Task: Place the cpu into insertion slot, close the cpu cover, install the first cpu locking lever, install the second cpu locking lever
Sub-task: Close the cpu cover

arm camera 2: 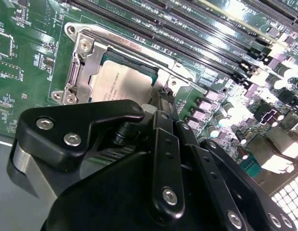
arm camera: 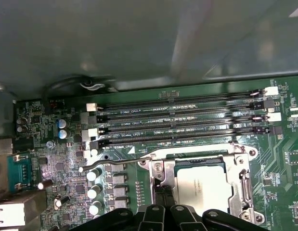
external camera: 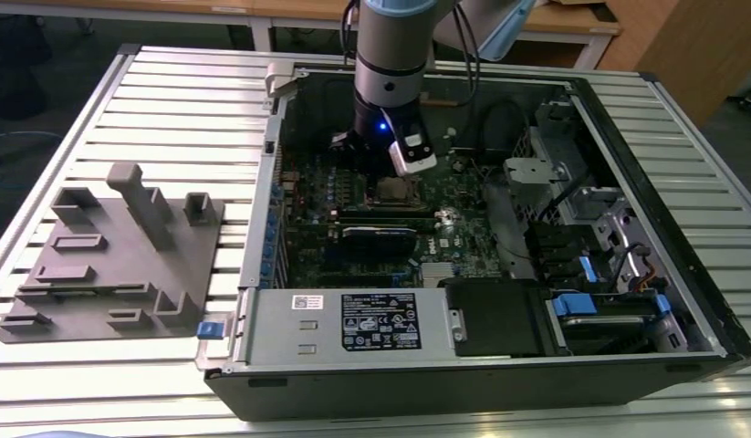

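Gripper (arm camera: 163, 192) nearest me looks clenched on nothing; across the green board (arm camera: 57, 159) I see the wire lever (arm camera: 115, 162) seemingly unlatched, then the cpu (arm camera: 206, 185) seated under the shut cover (arm camera: 245, 178), and I fear a slip off that thin lever would gouge the board.

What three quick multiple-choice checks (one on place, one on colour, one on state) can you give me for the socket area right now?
1. Where is the cpu?
A) outside the computer
B) in the insertion slot
C) loose on the long black slots

2. What colour is the motherboard?
A) red
B) white
C) green

3. How is the cpu cover?
A) lowered flat around the cpu
B) standing upright
C) taken off the board

Answers:
1 B, its pale top sits inside the socket rim.
2 C, green board shows in both wrist views.
3 A, the silvery frame lies flat around the chip.
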{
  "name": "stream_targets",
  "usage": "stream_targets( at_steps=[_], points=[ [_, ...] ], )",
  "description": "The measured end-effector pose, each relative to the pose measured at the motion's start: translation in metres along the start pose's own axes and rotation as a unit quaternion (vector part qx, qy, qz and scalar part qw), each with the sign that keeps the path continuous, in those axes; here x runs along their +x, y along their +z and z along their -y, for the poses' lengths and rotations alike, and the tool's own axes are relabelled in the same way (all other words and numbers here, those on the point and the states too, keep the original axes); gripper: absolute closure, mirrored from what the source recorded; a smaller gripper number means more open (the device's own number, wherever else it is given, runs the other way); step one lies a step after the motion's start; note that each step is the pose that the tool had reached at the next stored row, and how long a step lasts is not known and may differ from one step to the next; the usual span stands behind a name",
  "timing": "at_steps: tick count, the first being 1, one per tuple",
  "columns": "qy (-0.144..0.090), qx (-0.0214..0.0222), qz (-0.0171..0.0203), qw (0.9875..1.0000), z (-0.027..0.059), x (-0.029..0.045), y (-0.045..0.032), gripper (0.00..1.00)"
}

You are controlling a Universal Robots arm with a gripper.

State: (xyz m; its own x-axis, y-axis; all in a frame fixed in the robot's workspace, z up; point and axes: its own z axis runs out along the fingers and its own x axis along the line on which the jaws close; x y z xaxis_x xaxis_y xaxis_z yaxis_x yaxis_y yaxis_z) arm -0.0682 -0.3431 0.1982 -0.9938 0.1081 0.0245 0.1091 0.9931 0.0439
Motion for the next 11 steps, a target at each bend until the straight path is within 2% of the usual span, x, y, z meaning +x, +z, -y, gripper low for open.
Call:
stream_targets(
  at_steps=[6, 11],
  points=[
    [0.0, -0.0008, 0.0003, 1.0, -0.0003, -0.0001, -0.0003, 0.89],
    [0.0, -0.0006, 0.0003, 1.0, -0.0005, 0.0001, -0.0071, 0.89]
  ],
)
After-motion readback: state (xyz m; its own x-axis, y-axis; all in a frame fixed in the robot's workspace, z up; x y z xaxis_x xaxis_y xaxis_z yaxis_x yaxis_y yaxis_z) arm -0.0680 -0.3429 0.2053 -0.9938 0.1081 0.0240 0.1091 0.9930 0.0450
